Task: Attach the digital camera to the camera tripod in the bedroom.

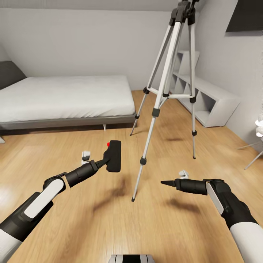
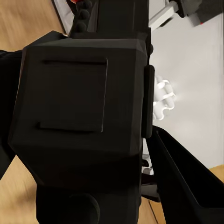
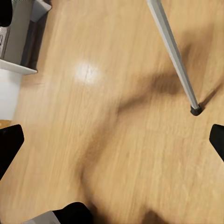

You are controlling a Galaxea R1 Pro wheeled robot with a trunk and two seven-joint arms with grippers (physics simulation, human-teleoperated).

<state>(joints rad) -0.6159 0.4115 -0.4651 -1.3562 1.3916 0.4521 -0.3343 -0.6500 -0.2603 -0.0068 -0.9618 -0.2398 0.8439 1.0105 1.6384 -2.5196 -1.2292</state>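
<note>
Left gripper [image 1: 106,160] clamping small black boxy digital camera [image 1: 114,155], silver-legged camera tripod [image 1: 167,87] just beside, right gripper [image 1: 166,182] apparently spread, empty.

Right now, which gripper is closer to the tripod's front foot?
Right, narrowly. The right gripper hovers just beside the tripod front foot, pointing toward it. The left gripper, holding the camera, is across from it and a little farther.

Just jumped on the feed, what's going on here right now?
The robot is in the bedroom facing the camera tripod, which stands on the wood floor beside the bed. Its left gripper holds the digital camera low, well below the tripod head, so the camera is not mounted yet. The right gripper hangs empty over the floor near the closest tripod foot.
</note>
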